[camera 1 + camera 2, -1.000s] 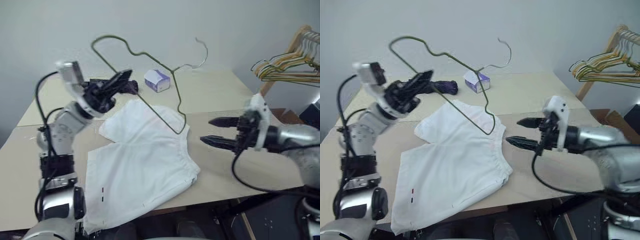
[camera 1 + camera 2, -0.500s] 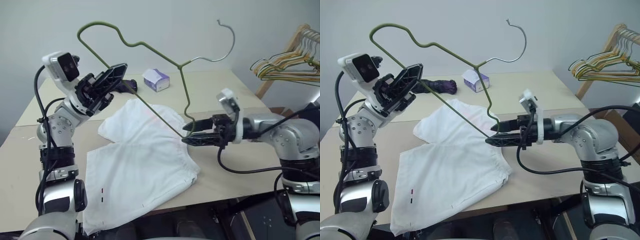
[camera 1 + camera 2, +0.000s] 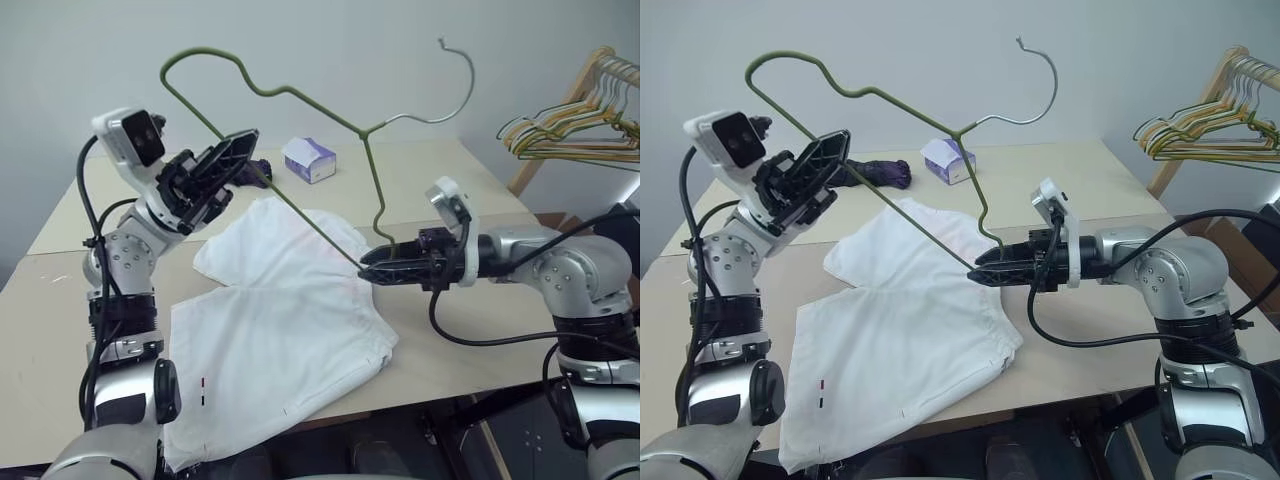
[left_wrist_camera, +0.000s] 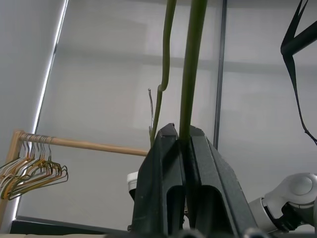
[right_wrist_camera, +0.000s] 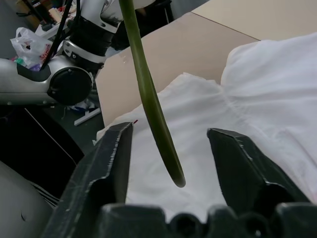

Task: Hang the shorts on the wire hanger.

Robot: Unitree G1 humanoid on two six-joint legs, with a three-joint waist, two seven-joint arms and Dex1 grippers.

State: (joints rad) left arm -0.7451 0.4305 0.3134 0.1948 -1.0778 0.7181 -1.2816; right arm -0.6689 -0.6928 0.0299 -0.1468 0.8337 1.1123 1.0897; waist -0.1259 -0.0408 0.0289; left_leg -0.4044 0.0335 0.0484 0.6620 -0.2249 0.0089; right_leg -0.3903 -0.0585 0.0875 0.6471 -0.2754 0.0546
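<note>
Left eye view: the left gripper (image 3: 222, 160) is squeezed tight on the straight bottom bar of the hanger (image 3: 290, 92) and holds it up in the air, tilted, hook at the top. The hanger is thin green wire. It looks light and springy, so it could twist or wobble when pushed. The straight bar is a good place to hold it. The shorts (image 3: 285, 320) lie flat on the table (image 3: 440, 175). They are white, soft and floppy, so they will sag when lifted. The puffy waistband edge looks best to pinch. The right gripper (image 3: 372, 268) sits at the low corner of the wire, just over the waistband. A small box (image 3: 308, 158) sits farther back, and its writing is too small to read.

Right eye view: a dark purple bundle (image 3: 880, 174) lies behind the left gripper. Many coloured hangers (image 3: 1200, 135) hang on a wooden rack at the far right.

Left wrist view: the two black fingers (image 4: 163, 183) press together on the wire.

Right wrist view: the fingers (image 5: 111, 163) stand partly apart with the bent wire corner between them, not touching. White cloth lies below. No words can be read anywhere.
</note>
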